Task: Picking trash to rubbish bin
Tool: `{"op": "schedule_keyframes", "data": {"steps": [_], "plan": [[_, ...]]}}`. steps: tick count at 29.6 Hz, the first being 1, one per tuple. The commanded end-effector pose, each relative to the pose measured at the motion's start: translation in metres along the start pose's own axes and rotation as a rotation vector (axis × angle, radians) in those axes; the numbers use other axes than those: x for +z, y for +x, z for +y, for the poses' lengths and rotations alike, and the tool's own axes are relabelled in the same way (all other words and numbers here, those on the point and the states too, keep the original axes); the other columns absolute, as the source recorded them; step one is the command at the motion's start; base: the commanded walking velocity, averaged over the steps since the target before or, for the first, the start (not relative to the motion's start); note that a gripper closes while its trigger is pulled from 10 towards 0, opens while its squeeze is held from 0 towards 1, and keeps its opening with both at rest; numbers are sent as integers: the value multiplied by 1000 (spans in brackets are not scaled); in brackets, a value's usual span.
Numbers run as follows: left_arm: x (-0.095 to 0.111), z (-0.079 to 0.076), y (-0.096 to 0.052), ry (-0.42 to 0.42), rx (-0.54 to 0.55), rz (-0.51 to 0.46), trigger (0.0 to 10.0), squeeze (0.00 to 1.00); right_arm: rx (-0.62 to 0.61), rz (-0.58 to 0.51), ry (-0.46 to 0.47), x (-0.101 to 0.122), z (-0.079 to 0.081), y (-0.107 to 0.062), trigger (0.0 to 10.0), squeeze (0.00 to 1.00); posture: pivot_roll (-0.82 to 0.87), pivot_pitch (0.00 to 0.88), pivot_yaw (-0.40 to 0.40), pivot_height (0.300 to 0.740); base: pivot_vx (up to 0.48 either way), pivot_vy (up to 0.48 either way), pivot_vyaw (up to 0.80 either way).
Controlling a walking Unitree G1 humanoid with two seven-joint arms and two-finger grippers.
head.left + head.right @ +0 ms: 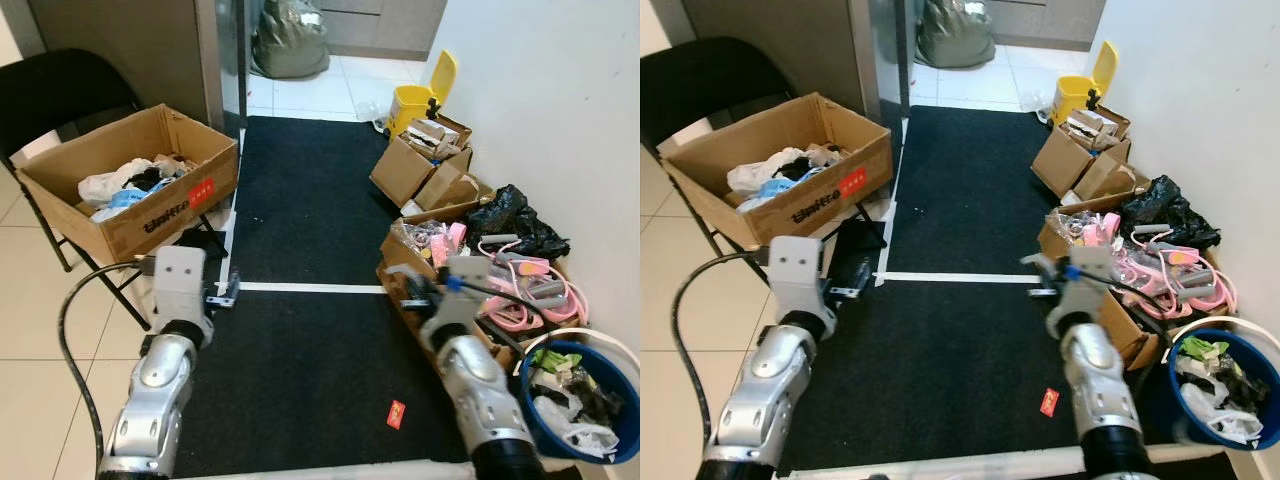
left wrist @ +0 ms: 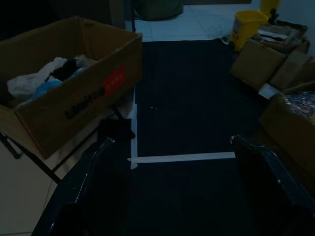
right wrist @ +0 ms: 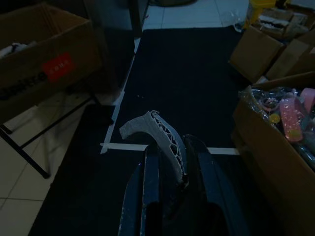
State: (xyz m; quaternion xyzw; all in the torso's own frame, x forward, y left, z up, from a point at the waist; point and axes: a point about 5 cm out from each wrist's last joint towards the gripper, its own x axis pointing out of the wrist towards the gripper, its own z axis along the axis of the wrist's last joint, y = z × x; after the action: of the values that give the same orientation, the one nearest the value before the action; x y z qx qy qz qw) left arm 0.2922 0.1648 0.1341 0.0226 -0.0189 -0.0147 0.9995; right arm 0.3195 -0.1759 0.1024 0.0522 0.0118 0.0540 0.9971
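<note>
The right gripper [image 3: 170, 162] was closed on a pale piece of trash [image 3: 156, 138], a curved grey-white strip with a lattice pattern; the strip stood up between the two black fingers and bent over at its top. In the head views this gripper was held out in front of the robot, above the black mat [image 1: 300, 200] and just beside the open cardboard box of pink items [image 1: 440, 250].

The blue rubbish bin [image 1: 612, 440] stood on the robot's right, close to the white wall [image 1: 560, 100] and near the right arm's elbow, so it lay behind and to the right of the loaded gripper. It already held white and green waste. My judgement is that the right arm was clearly the nearer one, and that the coming move would need this gripper to swing back and rightward until the strip hung over the bin's rim.

A small red wrapper [image 1: 396, 414] lay on the mat between the two arms, nearer to the right one.

The left gripper [image 2: 170, 147] was open wide and empty, its fingers far apart, pointing over the mat toward the white tape line [image 2: 184, 158]. A large cardboard box [image 1: 130, 180] with rags rested on a black folding chair [image 1: 60, 90] to the left.
</note>
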Motion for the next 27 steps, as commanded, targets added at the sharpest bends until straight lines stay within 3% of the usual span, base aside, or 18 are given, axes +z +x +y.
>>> {"op": "schedule_keyframes", "data": {"steps": [1, 6, 19, 27], "plan": [[-4, -2, -1, 4, -14, 21, 10000, 0, -37, 26, -2, -4, -9, -2, 10000, 0, 42, 134, -36, 740, 341, 0, 0], [-4, -2, -1, 4, -15, 22, 10000, 0, -42, 28, -2, -4, -10, -2, 10000, 0, 42, 134, -35, 740, 343, 0, 0], [-4, -2, -1, 10, -26, 27, 10000, 0, -73, 40, -4, -8, -14, -5, 10000, 0, 42, 140, -23, 740, 347, 0, -781], [-4, -1, -1, 10, -30, 29, 10000, 0, -76, 39, -6, -8, -14, -5, 10000, 0, 44, 144, -20, 740, 348, 0, -345]]}}
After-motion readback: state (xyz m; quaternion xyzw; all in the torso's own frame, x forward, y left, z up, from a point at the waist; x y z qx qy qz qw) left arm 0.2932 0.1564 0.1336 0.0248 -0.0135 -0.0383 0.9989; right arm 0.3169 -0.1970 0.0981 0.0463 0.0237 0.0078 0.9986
